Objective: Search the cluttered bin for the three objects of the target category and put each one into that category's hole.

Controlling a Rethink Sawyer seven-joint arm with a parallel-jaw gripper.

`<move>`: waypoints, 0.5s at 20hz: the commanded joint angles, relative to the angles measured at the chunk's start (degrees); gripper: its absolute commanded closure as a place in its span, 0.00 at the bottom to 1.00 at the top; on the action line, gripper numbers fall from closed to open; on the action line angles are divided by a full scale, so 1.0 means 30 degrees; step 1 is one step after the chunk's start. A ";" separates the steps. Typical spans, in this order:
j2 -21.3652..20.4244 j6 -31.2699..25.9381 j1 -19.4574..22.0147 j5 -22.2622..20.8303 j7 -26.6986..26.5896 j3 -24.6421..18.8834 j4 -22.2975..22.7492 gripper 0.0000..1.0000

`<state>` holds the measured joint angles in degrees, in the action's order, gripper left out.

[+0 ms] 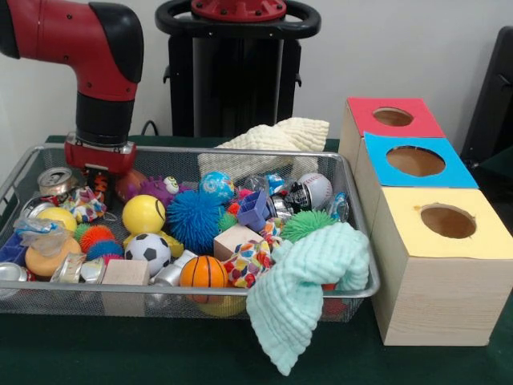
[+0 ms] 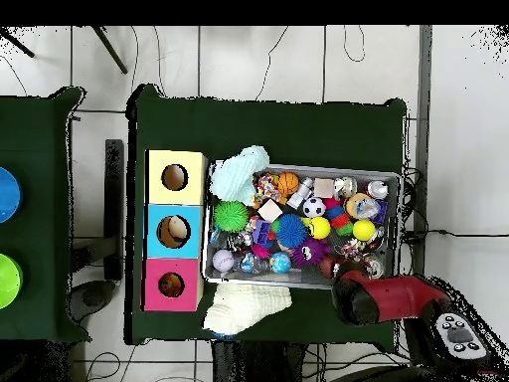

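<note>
The silver wire-mesh bin (image 1: 160,149) holds mixed clutter; it also shows in the overhead view (image 2: 328,172). My gripper (image 1: 98,178) hangs from the red arm into the bin's far left corner, and its tips are lost among the clutter. Its orange and black fingers show right under the arm. In the overhead view the red arm (image 2: 383,295) covers the gripper at the bin's corner. The teddy bear and the duck are hidden. The red-topped box with its round hole (image 1: 393,117) stands furthest back of the three boxes, and also shows in the overhead view (image 2: 171,285).
A mint cloth (image 1: 309,281) hangs over the bin's front right corner. A cream cloth (image 1: 276,138) lies over the far rim. Blue-rimmed (image 1: 414,160) and yellow-rimmed (image 1: 447,220) holes sit nearer the camera. A basketball (image 1: 203,273), soccer ball (image 1: 148,250) and blue spiky ball (image 1: 192,218) fill the middle.
</note>
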<state>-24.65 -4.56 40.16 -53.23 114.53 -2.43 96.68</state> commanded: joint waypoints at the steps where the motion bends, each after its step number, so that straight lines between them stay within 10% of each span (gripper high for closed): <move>1: 0.1458 -0.1240 0.0569 -0.0544 0.0156 0.0596 -0.0545 1.00; 10: -0.0963 -0.2513 0.0860 0.0498 -0.0640 -0.0804 0.1298 1.00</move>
<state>-25.64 -4.61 40.71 -53.20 114.53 -2.40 97.45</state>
